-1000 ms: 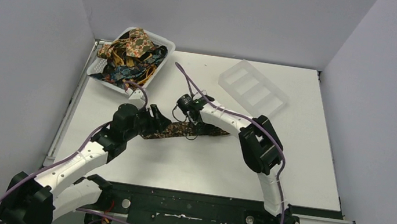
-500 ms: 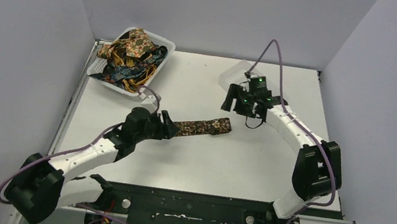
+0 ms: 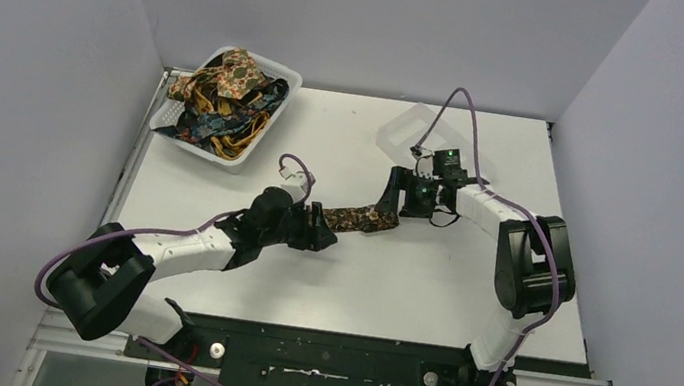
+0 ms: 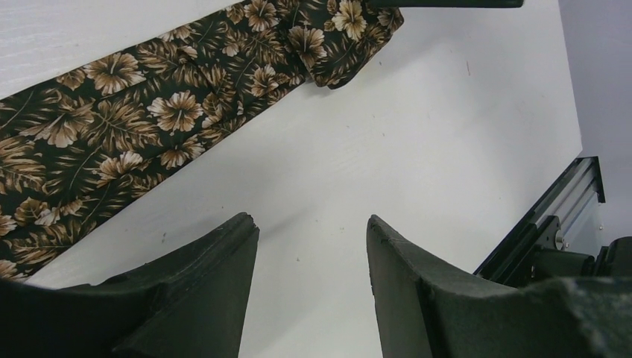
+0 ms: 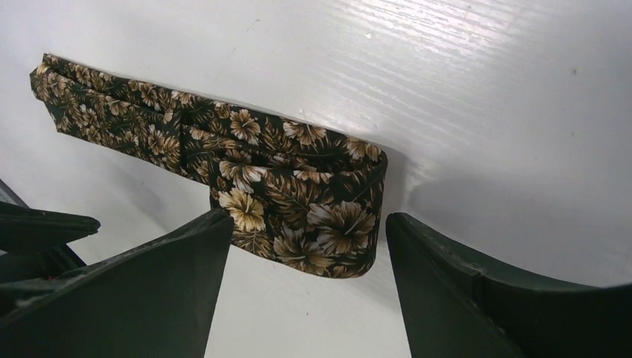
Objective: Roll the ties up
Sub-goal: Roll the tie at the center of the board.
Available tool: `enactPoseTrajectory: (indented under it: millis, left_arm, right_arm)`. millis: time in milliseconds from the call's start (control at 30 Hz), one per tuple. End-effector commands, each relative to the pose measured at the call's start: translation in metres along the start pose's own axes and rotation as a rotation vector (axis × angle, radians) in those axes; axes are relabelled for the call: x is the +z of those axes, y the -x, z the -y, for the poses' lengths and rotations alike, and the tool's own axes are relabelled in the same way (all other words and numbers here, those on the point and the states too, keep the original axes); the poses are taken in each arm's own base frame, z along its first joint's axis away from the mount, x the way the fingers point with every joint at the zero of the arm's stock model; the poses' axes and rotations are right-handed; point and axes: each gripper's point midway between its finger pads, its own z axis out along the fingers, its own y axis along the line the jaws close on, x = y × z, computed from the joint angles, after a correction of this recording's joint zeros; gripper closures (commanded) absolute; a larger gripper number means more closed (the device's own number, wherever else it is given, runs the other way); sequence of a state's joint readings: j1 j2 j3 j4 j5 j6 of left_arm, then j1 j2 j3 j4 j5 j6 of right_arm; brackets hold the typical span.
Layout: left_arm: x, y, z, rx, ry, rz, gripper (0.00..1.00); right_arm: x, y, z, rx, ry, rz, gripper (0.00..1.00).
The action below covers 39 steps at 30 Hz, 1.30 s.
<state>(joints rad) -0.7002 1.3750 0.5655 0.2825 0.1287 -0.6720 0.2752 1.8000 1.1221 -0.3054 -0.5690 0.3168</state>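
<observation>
A dark brown tie with a tan flower print lies folded on the table, near its middle and slanting up toward the far right corner. In the left wrist view the tie runs flat across the upper left, and its far end is doubled over. The left gripper sits at the tie's near-left end. Its jaws stand apart with only bare table between them, and the cloth lies just beyond the left finger. The right gripper is at the tie's other end. Its jaws are spread wide, one finger on each side of the folded end of the tie, and neither is pinching it. Whether those fingers touch the cloth cannot be told. A white basket stands at the far left corner of the table, heaped with more ties in orange, navy and yellow. A clear tray lies toward the far edge, just behind the right gripper and partly hidden by it.
</observation>
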Motion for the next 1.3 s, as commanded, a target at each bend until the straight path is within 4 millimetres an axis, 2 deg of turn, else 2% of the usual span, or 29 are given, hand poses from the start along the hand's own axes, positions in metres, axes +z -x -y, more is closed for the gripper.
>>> enactPoseTrajectory:
  millis: [0, 167, 367, 467, 600, 733, 800, 900, 1000, 1067, 1167, 1200, 1267]
  left_arm:
    - [0.000, 0.026, 0.032, 0.026, -0.101, 0.060, 0.47]
    - [-0.001, 0.025, 0.034, 0.034, -0.112, 0.056, 0.46]
    - [0.000, 0.026, 0.035, 0.048, -0.116, 0.045, 0.46]
    - [0.002, 0.026, 0.036, 0.048, -0.117, 0.039, 0.46]
    - [0.003, 0.026, 0.035, 0.047, -0.115, 0.032, 0.46]
    - [0.004, 0.023, 0.034, 0.042, -0.111, 0.019, 0.46]
    - [0.004, 0.024, 0.034, 0.042, -0.111, 0.020, 0.46]
    - [0.001, 0.025, 0.033, 0.045, -0.108, 0.020, 0.46]
    - [-0.004, 0.028, 0.034, 0.050, -0.112, 0.028, 0.46]
    - [-0.008, 0.031, 0.032, 0.055, -0.107, 0.035, 0.46]
    - [-0.014, 0.035, 0.028, 0.060, -0.103, 0.045, 0.46]
    - [-0.016, 0.036, 0.025, 0.055, -0.101, 0.047, 0.46]
    - [-0.020, 0.037, 0.021, 0.050, -0.101, 0.051, 0.46]
  right_arm:
    - [0.009, 0.018, -0.010, -0.104, 0.110, 0.029, 0.24]
    - [0.014, 0.003, -0.012, -0.096, 0.167, -0.010, 0.28]
    - [0.007, -0.003, -0.013, -0.015, 0.142, 0.025, 0.36]
    - [0.001, -0.009, -0.022, 0.054, 0.170, 0.047, 0.38]
    - [-0.004, -0.031, -0.025, 0.211, 0.165, 0.039, 0.42]
    - [-0.012, -0.058, -0.041, 0.274, 0.158, 0.037, 0.39]
    - [-0.017, -0.062, -0.051, 0.235, 0.163, 0.045, 0.37]
    - [-0.036, -0.052, -0.048, 0.090, 0.112, 0.091, 0.25]
    - [-0.058, -0.028, -0.033, -0.176, -0.026, 0.156, 0.18]
    - [-0.066, -0.015, -0.030, -0.391, -0.067, 0.209, 0.12]
    - [-0.072, -0.003, -0.040, -0.722, -0.081, 0.279, 0.04]
    - [-0.072, -0.005, -0.049, -0.840, -0.054, 0.285, 0.02]
    - [-0.068, -0.021, -0.067, -1.154, 0.027, 0.210, 0.01]
